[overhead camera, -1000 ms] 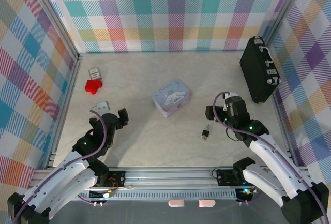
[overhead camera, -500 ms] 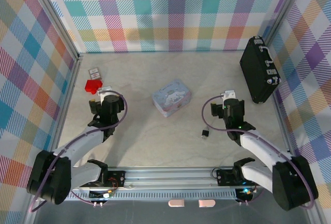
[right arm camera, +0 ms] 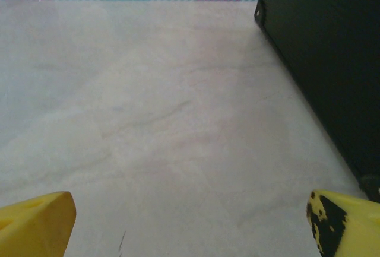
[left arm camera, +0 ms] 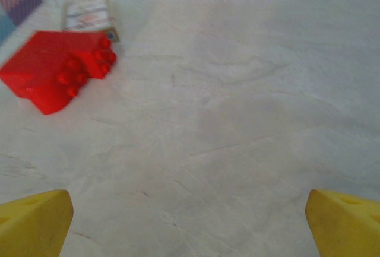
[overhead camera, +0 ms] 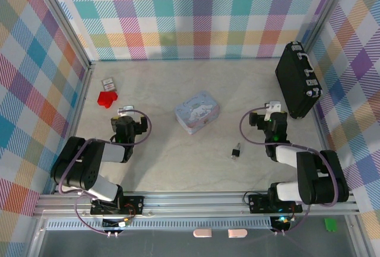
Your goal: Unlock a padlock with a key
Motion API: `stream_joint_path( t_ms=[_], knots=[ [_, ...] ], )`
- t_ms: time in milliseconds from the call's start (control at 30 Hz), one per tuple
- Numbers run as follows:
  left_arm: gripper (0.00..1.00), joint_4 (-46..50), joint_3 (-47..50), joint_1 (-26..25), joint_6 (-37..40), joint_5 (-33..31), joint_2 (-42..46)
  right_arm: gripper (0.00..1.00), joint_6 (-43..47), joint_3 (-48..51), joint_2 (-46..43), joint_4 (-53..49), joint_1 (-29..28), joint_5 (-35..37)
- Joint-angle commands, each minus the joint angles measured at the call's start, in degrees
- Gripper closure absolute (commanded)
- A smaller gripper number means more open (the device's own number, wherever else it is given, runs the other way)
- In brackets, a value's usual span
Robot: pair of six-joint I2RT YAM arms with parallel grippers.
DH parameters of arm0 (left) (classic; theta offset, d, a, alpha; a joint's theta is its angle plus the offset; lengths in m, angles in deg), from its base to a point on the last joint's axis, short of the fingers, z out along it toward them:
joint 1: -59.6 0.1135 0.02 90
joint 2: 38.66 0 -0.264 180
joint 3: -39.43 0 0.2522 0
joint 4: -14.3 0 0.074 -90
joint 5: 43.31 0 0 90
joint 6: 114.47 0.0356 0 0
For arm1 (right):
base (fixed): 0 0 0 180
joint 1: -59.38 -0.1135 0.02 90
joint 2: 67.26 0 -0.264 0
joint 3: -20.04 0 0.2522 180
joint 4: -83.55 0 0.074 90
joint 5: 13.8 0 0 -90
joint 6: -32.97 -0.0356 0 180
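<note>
Both grippers rest low over the table [overhead camera: 178,79] with their yellow fingers spread wide and nothing between them. The padlock [overhead camera: 236,151] lies flat on the table, to the left of the right gripper [right arm camera: 190,221] and nearer the arm bases, apart from it. It lies well to the right of the left gripper [left arm camera: 190,226]. A red block [left arm camera: 59,76] sits ahead and left of the left gripper, and a black case [right arm camera: 326,61] stands just ahead and right of the right gripper.
</note>
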Motion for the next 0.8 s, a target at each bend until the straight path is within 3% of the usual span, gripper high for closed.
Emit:
stream_joint_path(
  t_ms=[0,67,100,167,767],
  knots=[
    [0.00,-5.2,-3.4,2.7,-0.1,5.9,-3.6,0.01,-3.4,0.8,3.6,9.8,2.3,-8.6],
    [0.00,0.2,-4.8,4.1,-1.8,7.8,-2.4,0.01,-2.6,0.4,8.4,13.1,2.4,-10.4],
    [0.00,-2.0,-4.5,4.5,-1.8,8.3,-3.1,0.01,-2.5,-0.3,10.7,15.3,2.3,-10.3],
    [0.00,-0.9,-4.7,4.7,-2.0,8.5,-2.9,0.01,-3.6,-4.6,9.6,4.8,2.4,-8.2],
    [0.00,-1.2,-4.6,4.7,-2.0,8.5,-2.9,0.01,-3.4,-4.6,10.2,5.7,2.1,-7.6]
  ],
)
